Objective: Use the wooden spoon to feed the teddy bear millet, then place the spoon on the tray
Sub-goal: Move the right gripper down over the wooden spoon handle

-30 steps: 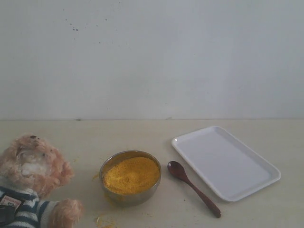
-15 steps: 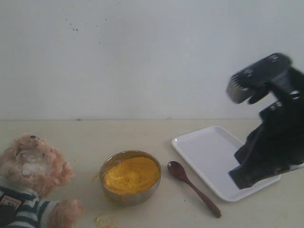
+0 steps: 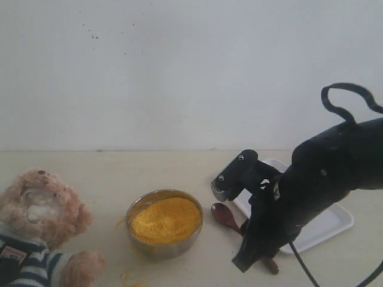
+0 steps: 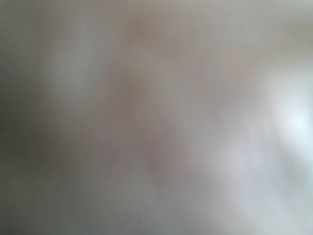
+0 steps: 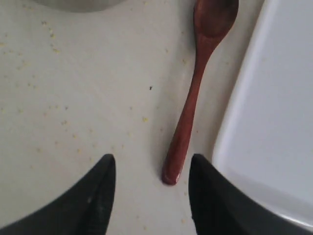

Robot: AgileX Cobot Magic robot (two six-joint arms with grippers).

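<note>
The teddy bear's (image 3: 42, 209) badge (image 3: 11, 256) is too small to read; millet (image 3: 165, 219) is filling the steel bowl (image 3: 163, 251); the right gripper (image 5: 151, 161) is hovering, fingers apart, above the wooden spoon's (image 5: 193, 93) handle.

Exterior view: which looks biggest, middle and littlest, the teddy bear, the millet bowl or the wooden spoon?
1. teddy bear, even though the picture edge cuts it off
2. millet bowl
3. wooden spoon, partly hidden behind the right arm

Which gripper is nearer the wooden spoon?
Right. The right gripper hangs open at the handle end of the wooden spoon, not touching it. The left gripper is out of the exterior view; its wrist view shows only blur.
</note>
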